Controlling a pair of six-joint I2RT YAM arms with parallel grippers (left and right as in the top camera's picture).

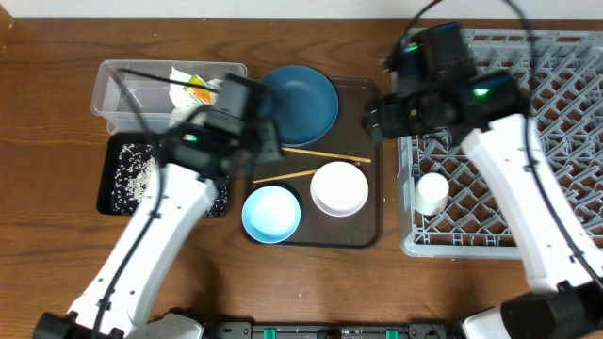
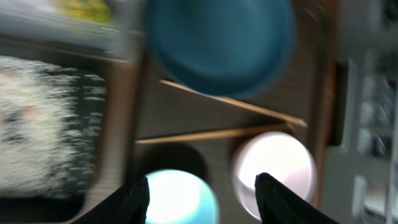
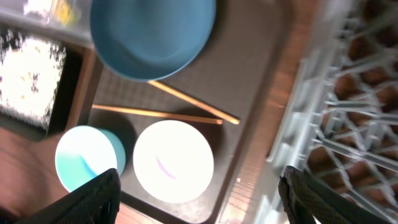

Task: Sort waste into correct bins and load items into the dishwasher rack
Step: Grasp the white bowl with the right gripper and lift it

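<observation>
Waste looks sorted: tissue (image 1: 181,75) and wrapper (image 1: 200,91) in clear tub (image 1: 118,89), rice scraps (image 1: 139,172) in black tray (image 1: 111,202). White cup (image 1: 431,195) in rack (image 1: 565,85).

To load, all on brown tray (image 1: 366,231): blue plate (image 1: 306,99), chopsticks (image 1: 325,154), light-blue bowl (image 1: 271,213), white bowl (image 1: 339,188).

Left fingers (image 2: 132,202) apart, empty, above the gap between the bowls. Right fingers (image 3: 87,200) spread wide, empty, white bowl between them and below, untouched.

I see a dark brown serving tray (image 1: 358,108) lying flat on the desk (image 1: 47,141). Its top is plain smooth brown.
</observation>
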